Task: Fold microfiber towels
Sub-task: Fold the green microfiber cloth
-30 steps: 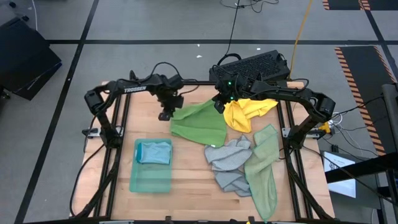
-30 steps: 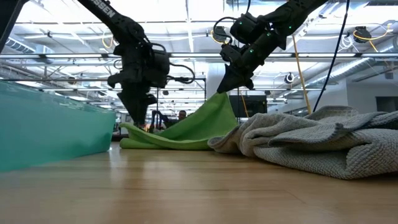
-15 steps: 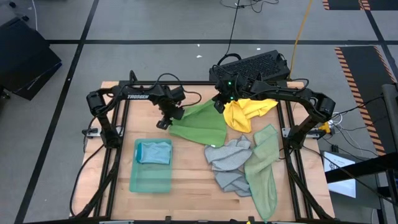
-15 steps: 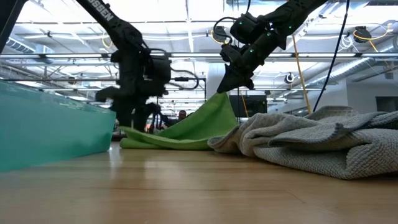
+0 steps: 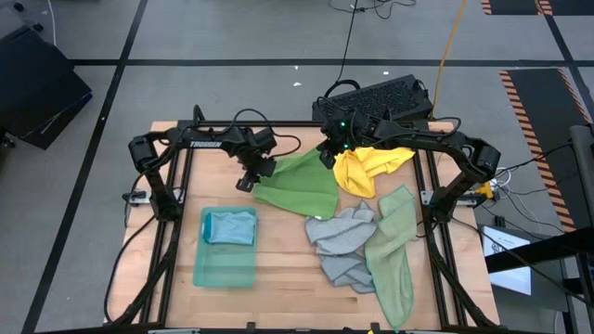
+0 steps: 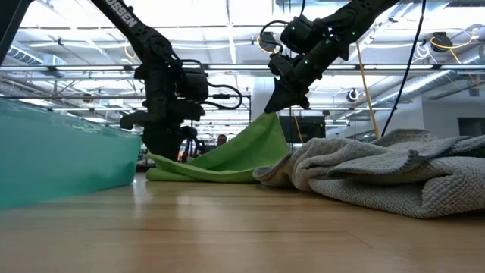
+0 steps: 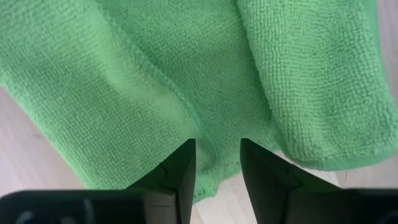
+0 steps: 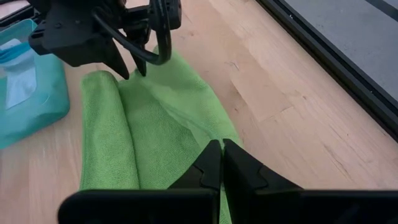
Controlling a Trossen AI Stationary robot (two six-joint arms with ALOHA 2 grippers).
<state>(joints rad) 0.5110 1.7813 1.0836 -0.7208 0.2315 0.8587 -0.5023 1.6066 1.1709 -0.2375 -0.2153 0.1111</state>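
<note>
Bright green cloth [image 8: 155,130] is pinched at one corner by the closed right claw [image 8: 221,163] and lifted off the table [image 5: 288,278]. The left claw [image 7: 216,163] is held part open at the opposite edge, with nothing gripped. For a clean fold, that edge should be seized squarely and both corners kept level. The grey [image 5: 343,243], yellow [image 5: 371,165] and sage [image 5: 394,250] towels are heaped nearby. How deep the left fingers reach is hidden.

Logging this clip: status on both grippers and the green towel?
Right gripper shut on bright green towel, corner lifted. Left gripper open, at the towel's opposite edge, no grip. Nothing in the way.
</note>
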